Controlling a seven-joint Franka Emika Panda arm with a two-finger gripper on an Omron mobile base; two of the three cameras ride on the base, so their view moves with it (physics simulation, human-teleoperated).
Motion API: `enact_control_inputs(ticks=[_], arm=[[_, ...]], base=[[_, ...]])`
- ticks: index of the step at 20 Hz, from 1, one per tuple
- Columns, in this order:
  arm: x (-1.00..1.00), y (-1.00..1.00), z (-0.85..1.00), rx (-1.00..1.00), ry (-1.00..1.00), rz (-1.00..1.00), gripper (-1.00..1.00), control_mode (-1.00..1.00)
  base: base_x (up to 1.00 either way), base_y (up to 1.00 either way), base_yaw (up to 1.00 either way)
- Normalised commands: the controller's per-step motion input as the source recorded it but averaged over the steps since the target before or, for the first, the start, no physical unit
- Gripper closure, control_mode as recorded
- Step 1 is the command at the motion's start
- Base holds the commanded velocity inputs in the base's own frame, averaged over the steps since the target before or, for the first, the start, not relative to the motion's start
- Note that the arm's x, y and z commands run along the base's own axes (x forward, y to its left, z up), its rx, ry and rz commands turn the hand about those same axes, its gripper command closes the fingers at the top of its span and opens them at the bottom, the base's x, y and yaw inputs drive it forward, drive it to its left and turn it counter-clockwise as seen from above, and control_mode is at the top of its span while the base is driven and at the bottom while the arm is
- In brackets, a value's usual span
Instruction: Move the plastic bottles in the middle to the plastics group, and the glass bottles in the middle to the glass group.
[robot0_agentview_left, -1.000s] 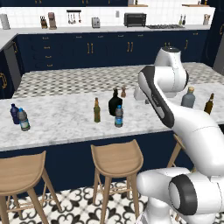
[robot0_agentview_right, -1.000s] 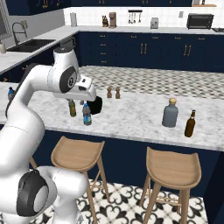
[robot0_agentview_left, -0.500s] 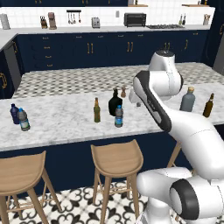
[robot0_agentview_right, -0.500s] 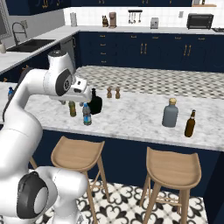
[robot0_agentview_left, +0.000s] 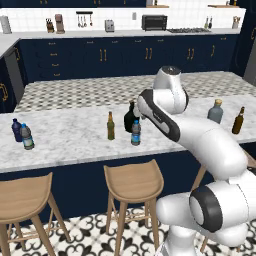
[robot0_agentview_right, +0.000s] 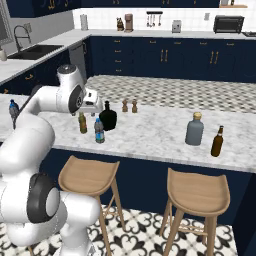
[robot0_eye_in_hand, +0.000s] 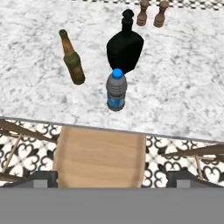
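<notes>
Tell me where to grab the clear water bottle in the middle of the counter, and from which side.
Grip the water bottle across its round body, just under the blue cap, probably coming from above or the stool side. It stands upright near the counter's front edge; the black bottle stands close behind it and the olive-green bottle beside it, so the front is freest.

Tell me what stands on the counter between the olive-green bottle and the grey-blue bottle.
In the right base view, between the olive-green bottle and the grey-blue bottle stand the water bottle, the black bottle and, further back, two brown shakers.
</notes>
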Motion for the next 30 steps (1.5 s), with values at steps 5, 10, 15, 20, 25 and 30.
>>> enact_control_inputs(ticks=[5, 10, 15, 20, 25, 30], arm=[[0.65, 0.0, -0.54, 0.0, 0.0, 0.08, -1.0, -1.0], [0.37, 0.0, -0.55, 0.0, -0.01, 0.1, -1.0, -1.0], [0.31, 0.02, -0.18, -0.05, 0.0, 0.05, -1.0, -1.0], [0.45, 0.04, -0.05, -0.08, 0.04, 0.0, -1.0, -1.0], [0.3, 0.03, -0.12, -0.02, 0.02, 0.0, -1.0, -1.0], [0.41, 0.03, -0.33, 0.0, 0.0, 0.0, -1.0, -1.0]], base=[[0.0, 0.0, 0.0], [0.0, 0.0, 0.0], [0.0, 0.0, 0.0], [0.0, 0.0, 0.0], [0.0, 0.0, 0.0], [0.0, 0.0, 0.0]])
